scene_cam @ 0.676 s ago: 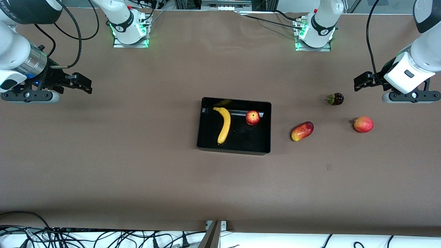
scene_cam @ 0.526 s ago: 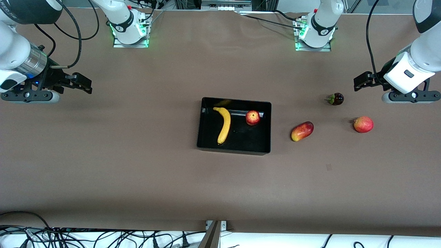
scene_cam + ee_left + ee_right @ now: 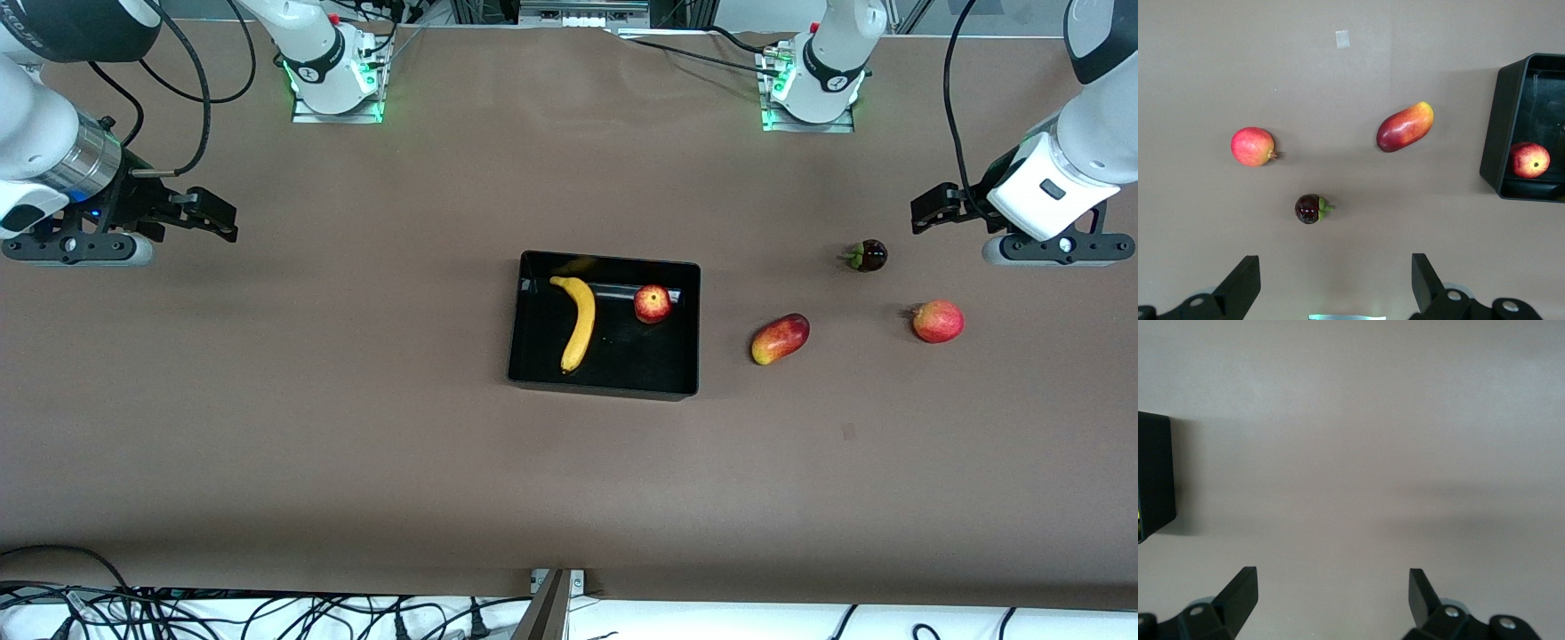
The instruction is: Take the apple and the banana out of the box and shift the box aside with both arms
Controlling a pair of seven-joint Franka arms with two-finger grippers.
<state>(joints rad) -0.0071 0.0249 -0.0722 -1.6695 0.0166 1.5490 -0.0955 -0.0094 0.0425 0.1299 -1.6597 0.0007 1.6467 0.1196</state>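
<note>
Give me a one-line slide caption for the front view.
Banana and apple lie in the black box; both arms wait at the table ends.

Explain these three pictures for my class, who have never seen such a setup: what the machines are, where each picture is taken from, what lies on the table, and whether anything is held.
Two robot arms stand at a brown table. The wide picture comes from a high camera facing them. The two close pictures come from cameras on the arms' wrists, looking down past the black fingers.

Each arm ends in a two-finger gripper. The left gripper hangs over the table's left-arm end, beside a dark mangosteen. The right gripper hangs over bare table at the right-arm end. Both are open and hold nothing.

In the middle lies a shallow black box. A banana and an apple lie in it, apart. Outside it, toward the left arm's end, lie a mango, the mangosteen and a second round red fruit.
</note>
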